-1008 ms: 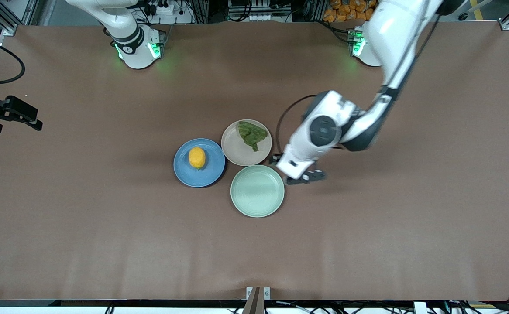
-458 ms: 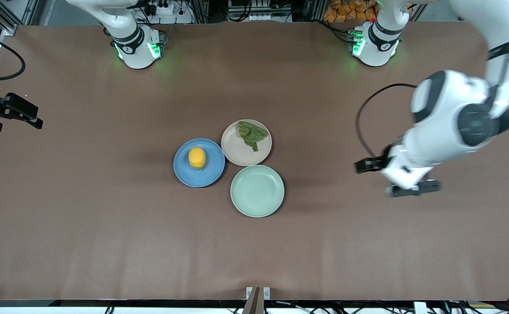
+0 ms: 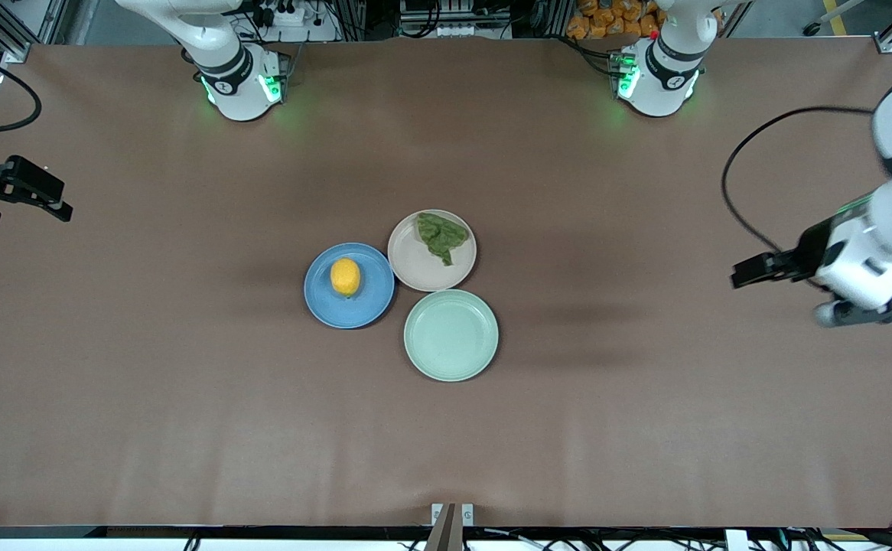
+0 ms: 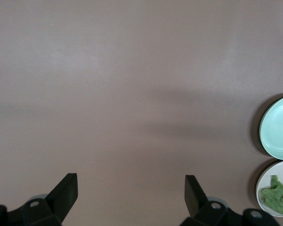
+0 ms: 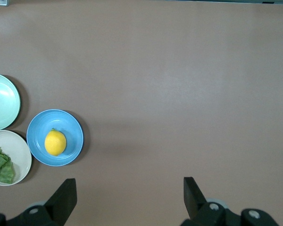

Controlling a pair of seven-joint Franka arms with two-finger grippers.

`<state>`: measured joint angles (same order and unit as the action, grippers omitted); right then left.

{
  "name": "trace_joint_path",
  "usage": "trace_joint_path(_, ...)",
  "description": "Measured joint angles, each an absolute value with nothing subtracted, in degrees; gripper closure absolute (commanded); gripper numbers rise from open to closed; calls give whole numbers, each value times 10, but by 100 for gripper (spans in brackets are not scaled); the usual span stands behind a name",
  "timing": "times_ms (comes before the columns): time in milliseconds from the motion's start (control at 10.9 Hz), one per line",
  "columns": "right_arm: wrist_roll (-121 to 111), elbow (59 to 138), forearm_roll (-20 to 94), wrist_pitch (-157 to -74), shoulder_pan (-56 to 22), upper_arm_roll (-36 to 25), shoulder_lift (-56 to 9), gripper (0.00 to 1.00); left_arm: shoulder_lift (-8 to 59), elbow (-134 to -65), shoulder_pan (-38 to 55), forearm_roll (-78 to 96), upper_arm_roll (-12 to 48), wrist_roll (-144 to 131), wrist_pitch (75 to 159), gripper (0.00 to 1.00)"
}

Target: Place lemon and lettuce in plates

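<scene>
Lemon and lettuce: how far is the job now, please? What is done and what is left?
It looks done. The lemon lies in the blue plate, and the lettuce lies in the beige plate. The mint plate holds nothing. Nothing is in hand: the left gripper is open over bare table toward the left arm's end, and the right gripper is open toward the right arm's end. Nothing seems left.

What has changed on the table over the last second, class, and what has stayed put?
The left gripper, open and empty, has swung away from beside the mint-green plate out to the left arm's end of the table. The right gripper, also open, waits at the right arm's end. The lemon stays on the blue plate and the lettuce on the beige plate.
</scene>
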<state>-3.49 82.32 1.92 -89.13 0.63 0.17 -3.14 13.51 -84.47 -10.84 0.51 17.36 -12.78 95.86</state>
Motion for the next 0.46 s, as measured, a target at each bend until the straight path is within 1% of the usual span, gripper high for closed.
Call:
trace_joint_path(275,-35,823,19,-892,7,2,-31,0,94,-840,-108,5,156,-113,920,0)
trace_joint_path(458,-35,823,19,-892,7,2,-31,0,77,-840,-76,5,111,-111,913,0)
